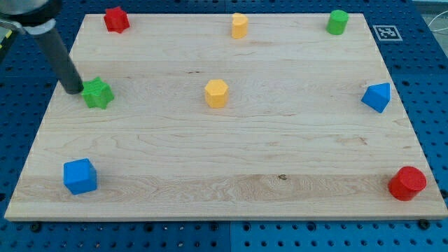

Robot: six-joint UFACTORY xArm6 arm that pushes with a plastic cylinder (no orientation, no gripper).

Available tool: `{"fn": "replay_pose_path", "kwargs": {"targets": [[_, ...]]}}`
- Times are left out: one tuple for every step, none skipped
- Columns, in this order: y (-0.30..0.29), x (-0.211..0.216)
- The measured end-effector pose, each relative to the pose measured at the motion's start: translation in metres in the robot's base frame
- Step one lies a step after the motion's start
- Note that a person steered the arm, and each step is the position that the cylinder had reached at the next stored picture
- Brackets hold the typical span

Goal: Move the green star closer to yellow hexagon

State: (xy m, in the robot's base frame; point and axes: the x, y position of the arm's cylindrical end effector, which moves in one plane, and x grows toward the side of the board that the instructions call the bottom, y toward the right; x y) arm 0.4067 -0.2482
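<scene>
A: My tip (pixel 72 89) is down on the worktop (pixel 231 189), just at the green star's (pixel 98 92) left side, touching it or as near as makes no difference.

B: And the star itself?

A: Near the view's left edge, about mid-height. The yellow hexagon (pixel 217 92) sits well to its right, roughly level with it, bare wood between them.

B: Any fingers to report?

A: None on this rig (just a straight rod), so nothing apart, together or clamped.

B: How will the star handle?

A: I'd judge it light and rigid, sliding easily on smooth wood. The points are the catch: push off-centre and it may spin or slip away. Best contact is the middle of its left side, aimed at the hexagon.

B: Anything in the way?

A: No, the red star (pixel 116 19) and blue cube (pixel 80 176) are well clear.
</scene>
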Motion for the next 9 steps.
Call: {"fn": "replay_pose_path", "kwargs": {"targets": [[0.045, 0.004], [0.078, 0.004], [0.062, 0.004], [0.022, 0.004], [0.011, 0.008], [0.024, 0.021], [0.047, 0.035], [0.091, 0.040], [0.141, 0.040]]}}
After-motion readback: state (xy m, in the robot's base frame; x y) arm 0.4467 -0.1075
